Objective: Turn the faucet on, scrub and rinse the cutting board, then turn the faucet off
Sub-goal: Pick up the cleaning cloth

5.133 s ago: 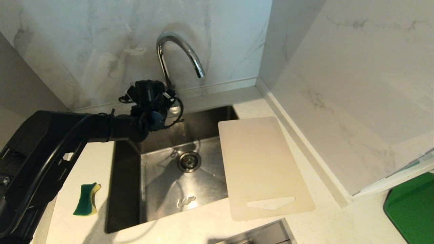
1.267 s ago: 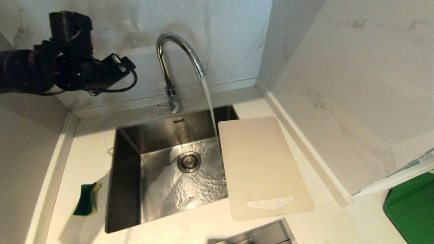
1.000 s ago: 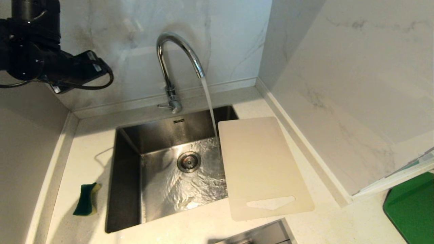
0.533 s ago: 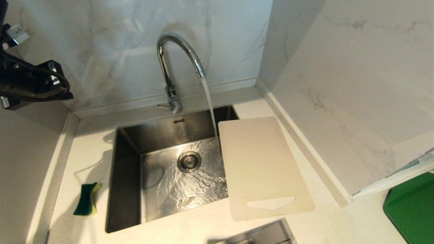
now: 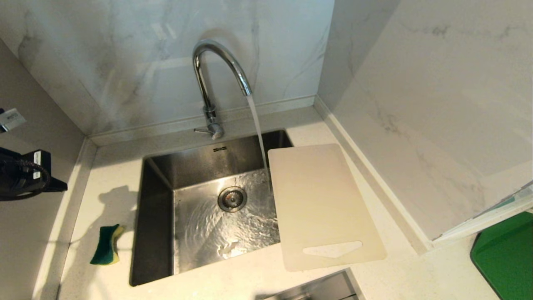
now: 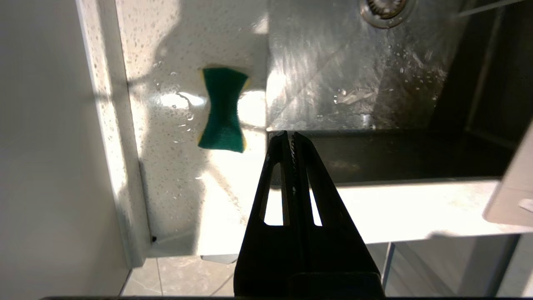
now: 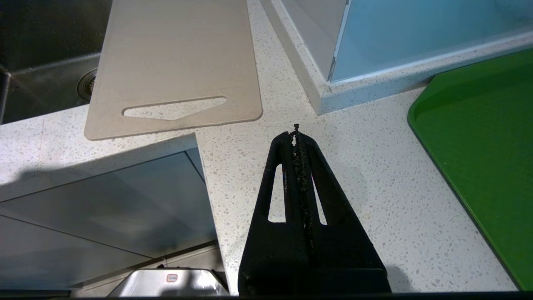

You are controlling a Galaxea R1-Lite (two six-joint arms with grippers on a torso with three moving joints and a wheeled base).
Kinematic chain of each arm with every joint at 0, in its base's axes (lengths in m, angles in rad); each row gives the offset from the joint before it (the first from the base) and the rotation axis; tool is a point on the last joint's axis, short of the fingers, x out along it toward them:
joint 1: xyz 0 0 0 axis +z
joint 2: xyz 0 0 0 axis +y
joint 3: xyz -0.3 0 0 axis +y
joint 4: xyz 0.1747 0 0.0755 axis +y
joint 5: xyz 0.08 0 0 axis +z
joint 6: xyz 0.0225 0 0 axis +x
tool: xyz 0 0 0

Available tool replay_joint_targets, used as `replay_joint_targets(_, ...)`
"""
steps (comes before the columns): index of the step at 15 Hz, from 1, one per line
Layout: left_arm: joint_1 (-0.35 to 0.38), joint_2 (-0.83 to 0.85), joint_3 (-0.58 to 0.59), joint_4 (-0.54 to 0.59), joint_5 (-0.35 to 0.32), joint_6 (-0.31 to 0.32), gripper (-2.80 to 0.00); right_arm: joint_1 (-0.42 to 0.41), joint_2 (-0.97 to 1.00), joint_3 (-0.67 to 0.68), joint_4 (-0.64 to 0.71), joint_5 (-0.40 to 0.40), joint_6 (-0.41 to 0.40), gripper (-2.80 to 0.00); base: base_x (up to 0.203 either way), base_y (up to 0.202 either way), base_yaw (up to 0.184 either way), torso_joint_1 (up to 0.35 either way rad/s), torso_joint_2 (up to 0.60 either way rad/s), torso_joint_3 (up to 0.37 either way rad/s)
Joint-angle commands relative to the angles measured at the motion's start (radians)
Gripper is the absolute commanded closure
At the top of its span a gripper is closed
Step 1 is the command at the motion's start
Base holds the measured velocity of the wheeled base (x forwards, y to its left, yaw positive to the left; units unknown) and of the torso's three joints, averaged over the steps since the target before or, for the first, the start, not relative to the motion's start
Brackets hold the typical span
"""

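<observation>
- the faucet at the upper middle of the head view is running: a stream falls from its spout into the sink, just beside the far left corner of the cutting board, so i judge the first step done
- the cutting board lies flat at the right of the sink, its left part over the basin and the rest on the table, handle cutout toward the lower edge of the frame; it looks dry and unscrubbed, and the water is not landing on its face
- the sponge sits on the table at lower left, apart from the sink rim, not picked up
- my left end effector has its fingers pressed together on nothing; in its wrist view the sponge lies near the tips, not touching
- my right end effector is also pressed together and empty, above the table below the board's handle end in its wrist view
- left to do, as i judge it: take the sponge, scrub, rinse, shut the tap
</observation>
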Motion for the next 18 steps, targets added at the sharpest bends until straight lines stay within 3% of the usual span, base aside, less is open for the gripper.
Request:
replay_joint_targets(1,0.048,-0.003,0.182,-0.166,-0.023,0.026,0.0,-0.001,0.002,0.002,0.0,-0.001,0.001,0.0,0.0,0.0,0.0,0.0,0.0,0.0)
replay_joint_targets(3,0.064,0.027,0.306,-0.327,-0.031,0.062,0.0,0.0,0.002,0.002,0.0,-0.001,0.001,0.0,0.0,0.0,0.0,0.0,0.0,0.0)
replay_joint_targets(9,0.097,0.18,0.403,-0.513,-0.068,0.067,0.0,0.0,0.002,0.001,0.0,-0.001,0.001,0.0,0.0,0.0,0.0,0.0,0.0,0.0)
replay_joint_targets(18,0.121,0.317,0.418,-0.597,-0.089,0.068,0.0,0.0,0.002,0.002,0.0,-0.001,0.001,0.0,0.0,0.0,0.0,0.0,0.0,0.0)
